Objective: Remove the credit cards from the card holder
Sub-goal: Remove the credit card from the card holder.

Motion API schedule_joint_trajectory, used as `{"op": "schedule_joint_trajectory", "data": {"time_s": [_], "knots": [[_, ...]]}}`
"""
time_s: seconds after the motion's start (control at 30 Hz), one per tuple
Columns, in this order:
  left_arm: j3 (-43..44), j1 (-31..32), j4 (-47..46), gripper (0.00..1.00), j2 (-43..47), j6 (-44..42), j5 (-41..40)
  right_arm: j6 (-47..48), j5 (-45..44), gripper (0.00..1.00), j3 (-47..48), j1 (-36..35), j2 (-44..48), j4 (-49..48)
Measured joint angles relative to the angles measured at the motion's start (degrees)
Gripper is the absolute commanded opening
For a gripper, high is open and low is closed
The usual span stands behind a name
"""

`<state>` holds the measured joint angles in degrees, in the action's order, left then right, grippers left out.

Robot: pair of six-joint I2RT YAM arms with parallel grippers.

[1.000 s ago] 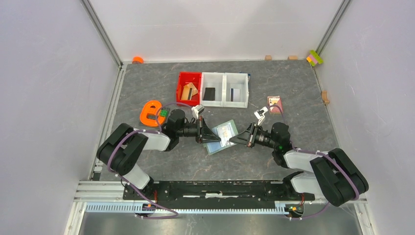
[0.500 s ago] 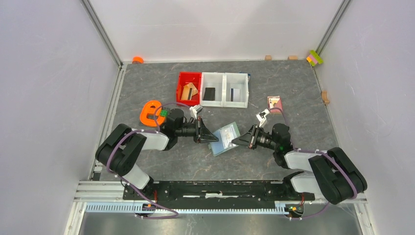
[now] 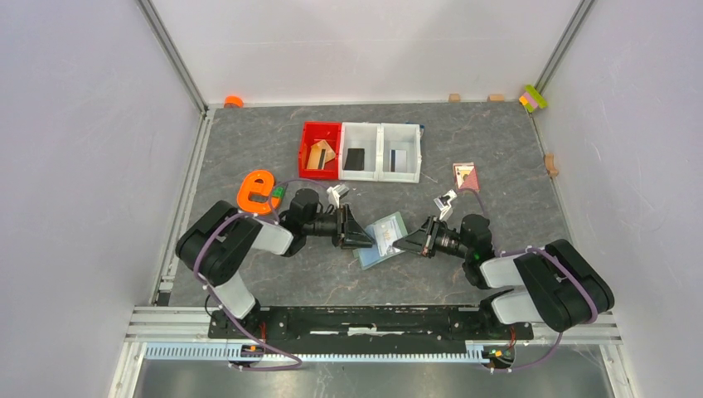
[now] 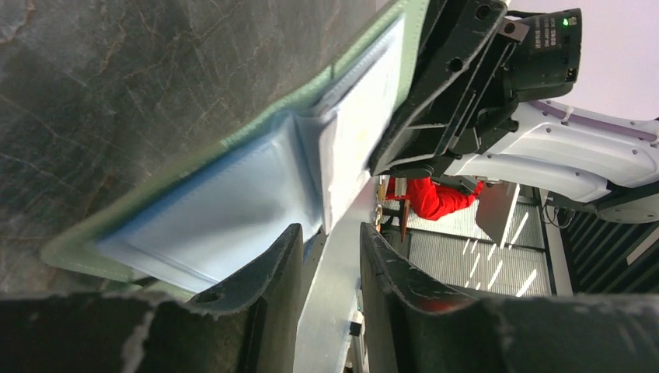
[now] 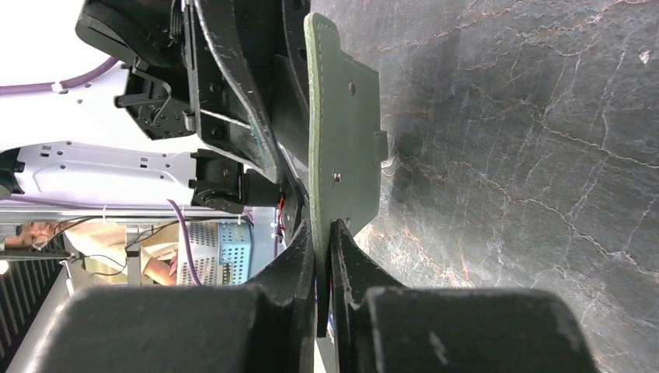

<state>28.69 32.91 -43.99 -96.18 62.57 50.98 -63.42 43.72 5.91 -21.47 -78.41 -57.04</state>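
The sage-green card holder [image 3: 380, 240] lies open between my two grippers, its pale pockets facing up. My right gripper [image 3: 399, 245] is shut on its green flap [image 5: 342, 132], as the right wrist view [image 5: 324, 225] shows. My left gripper [image 3: 361, 240] is at the holder's left edge, its jaws apart with nothing between them [image 4: 330, 233]; one finger overlaps the pale blue pocket [image 4: 225, 202]. A tan-gold card [image 3: 319, 155], a dark card [image 3: 355, 158] and a pale card [image 3: 398, 157] lie in the bins. I cannot tell whether a card is in the pockets.
A red bin [image 3: 308, 133] and two white bins [image 3: 380, 131] stand in a row at the back. A pink square item [image 3: 466, 177] lies to the right, an orange e-shaped piece [image 3: 257, 189] to the left. Small blocks sit along the far wall.
Both grippers and the card holder have shifted a little toward the near edge and lower. The right gripper has stayed shut on the holder.
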Motion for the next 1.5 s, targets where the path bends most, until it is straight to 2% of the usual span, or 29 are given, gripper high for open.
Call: {"op": "schedule_joint_trajectory", "data": {"time_s": [0.43,0.6,0.7,0.77,0.87,0.97,1.07,1.3,1.5], "knots": [[0.0,1.68,-17.03,0.33,-10.01,8.02,0.15,-1.09,-0.02,0.03,-0.63,0.17,-0.11,-1.79],[0.02,1.86,-21.16,0.2,-10.84,10.12,0.13,-2.32,0.24,0.03,-0.96,0.17,-0.48,-3.17],[0.02,1.92,-21.88,0.05,-11.28,10.73,0.13,-2.95,0.42,0.03,-1.09,0.15,-0.76,-4.48],[0.07,1.95,-22.49,0.02,-11.52,11.15,0.15,-3.41,0.63,0.03,-1.22,0.17,-1.09,-5.42],[0.07,1.95,-23.56,0.02,-11.93,11.56,0.33,-3.91,0.61,0.08,-1.57,0.24,-1.27,-5.97],[0.07,1.95,-24.04,0.02,-12.04,11.98,0.35,-4.28,0.61,0.28,-1.66,0.26,-1.27,-6.27],[0.07,1.95,-23.96,0.02,-12.04,12.0,0.17,-4.46,0.83,0.3,-1.66,0.26,-1.27,-6.51],[0.04,1.7,-22.71,0.02,-12.04,11.93,0.17,-2.82,1.14,0.29,-1.64,0.5,-1.29,-5.35],[-0.02,1.66,-20.85,0.02,-12.04,11.26,0.2,0.39,1.27,0.11,-1.53,1.25,-1.29,-1.6]]}}
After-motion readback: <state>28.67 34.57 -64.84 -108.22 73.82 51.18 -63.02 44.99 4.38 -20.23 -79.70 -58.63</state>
